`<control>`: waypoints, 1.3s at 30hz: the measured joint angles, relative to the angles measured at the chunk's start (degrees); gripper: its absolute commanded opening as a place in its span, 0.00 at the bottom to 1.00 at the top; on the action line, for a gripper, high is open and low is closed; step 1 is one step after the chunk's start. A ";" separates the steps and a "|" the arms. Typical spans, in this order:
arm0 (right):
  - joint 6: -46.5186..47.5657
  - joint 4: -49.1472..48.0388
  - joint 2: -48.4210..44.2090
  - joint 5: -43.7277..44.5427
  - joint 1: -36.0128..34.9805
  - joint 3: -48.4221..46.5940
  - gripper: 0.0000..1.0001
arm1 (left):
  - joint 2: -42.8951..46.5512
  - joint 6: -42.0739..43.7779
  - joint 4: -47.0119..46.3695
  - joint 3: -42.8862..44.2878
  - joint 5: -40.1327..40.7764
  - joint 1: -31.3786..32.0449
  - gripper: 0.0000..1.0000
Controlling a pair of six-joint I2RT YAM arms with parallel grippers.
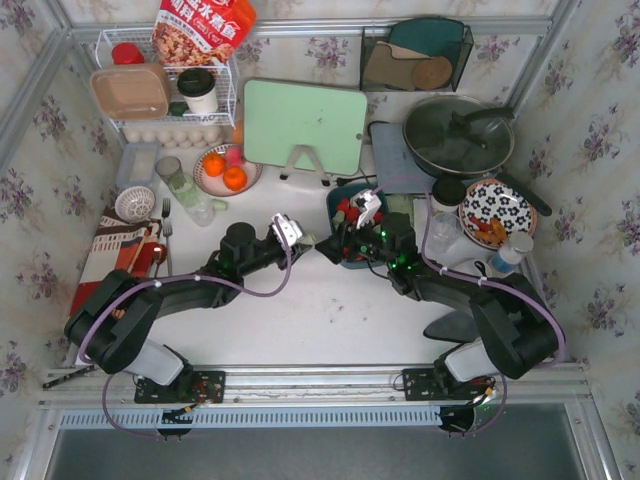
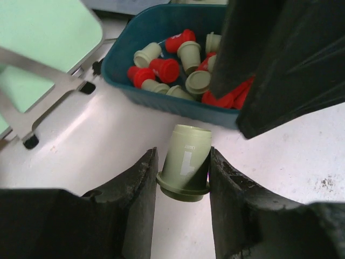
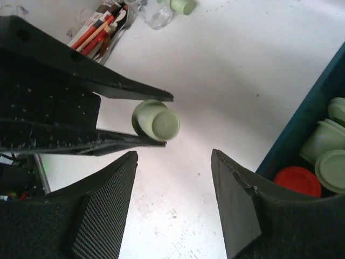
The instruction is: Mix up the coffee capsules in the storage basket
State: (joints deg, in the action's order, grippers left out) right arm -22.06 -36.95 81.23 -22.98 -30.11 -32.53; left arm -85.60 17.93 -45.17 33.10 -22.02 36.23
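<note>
The left claw (image 3: 166, 120) pinches a mint capsule (image 3: 155, 120) near the basket (image 3: 303, 118).

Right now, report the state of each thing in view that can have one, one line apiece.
left claw, shut on a capsule.
mint green capsule, gripped by its sides, outside the basket.
right claw, open, nothing between its fingers.
storage basket, upright, partly filled.
coffee capsules, red and mint jumbled together in the basket.
pan, open.
cutting board, propped up on its stand.

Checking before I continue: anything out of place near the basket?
One pale green capsule is outside the storage basket, pinched in the left end effector just short of its wall. Nothing looks spilled or damaged.
</note>
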 measured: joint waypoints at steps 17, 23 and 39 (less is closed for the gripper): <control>-0.13 -0.52 2.34 -4.33 -0.20 -0.81 0.62 | -2.49 7.02 -4.70 -0.02 0.61 6.03 0.27; -0.44 -1.99 2.56 -5.35 -0.20 -0.92 0.56 | -1.66 7.69 -4.68 0.00 0.81 6.47 0.27; -1.53 -3.48 2.67 -5.92 -0.20 -1.05 0.21 | -0.35 7.85 -1.38 2.51 3.32 7.02 0.74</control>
State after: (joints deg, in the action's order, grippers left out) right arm -23.59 -40.42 83.90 -28.91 -30.30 -33.58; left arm -85.95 25.78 -46.54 35.62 -18.70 43.24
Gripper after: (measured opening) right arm 0.277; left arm 0.686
